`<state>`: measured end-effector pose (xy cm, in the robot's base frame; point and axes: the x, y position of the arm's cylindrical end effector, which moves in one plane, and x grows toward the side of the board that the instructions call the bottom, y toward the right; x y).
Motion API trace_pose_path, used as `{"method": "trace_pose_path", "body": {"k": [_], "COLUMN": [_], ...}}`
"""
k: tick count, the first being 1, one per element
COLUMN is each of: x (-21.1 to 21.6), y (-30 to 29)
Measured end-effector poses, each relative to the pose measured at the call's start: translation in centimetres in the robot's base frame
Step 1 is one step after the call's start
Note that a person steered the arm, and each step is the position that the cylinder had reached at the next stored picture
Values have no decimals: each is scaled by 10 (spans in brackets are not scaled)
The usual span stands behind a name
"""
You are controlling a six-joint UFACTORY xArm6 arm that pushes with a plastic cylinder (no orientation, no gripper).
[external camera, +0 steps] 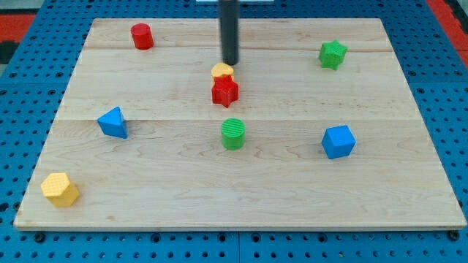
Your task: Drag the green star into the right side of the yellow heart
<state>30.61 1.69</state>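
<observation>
The green star (332, 54) lies near the view's upper right of the wooden board (146, 183). The yellow heart (222, 71) lies at the upper middle, touching the top of a red star (225, 92). My tip (230, 63) is the lower end of the dark rod and stands just above and right of the yellow heart, very close to it. The green star is far to the right of my tip.
A red cylinder (142, 36) is at the upper left. A blue triangular block (113, 123) is at the left. A green cylinder (233, 134) is at the middle. A blue cube (338, 141) is at the right. A yellow hexagonal block (59, 189) is at the lower left.
</observation>
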Motion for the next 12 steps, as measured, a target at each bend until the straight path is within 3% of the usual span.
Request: {"method": "trace_pose_path", "body": {"k": [1,2,3,5,7,8,9,11,12], "x": [-51,-55,-42,14,63,79,59,42,28], "y": [26,94,167,153,214,142,108,52,55]}}
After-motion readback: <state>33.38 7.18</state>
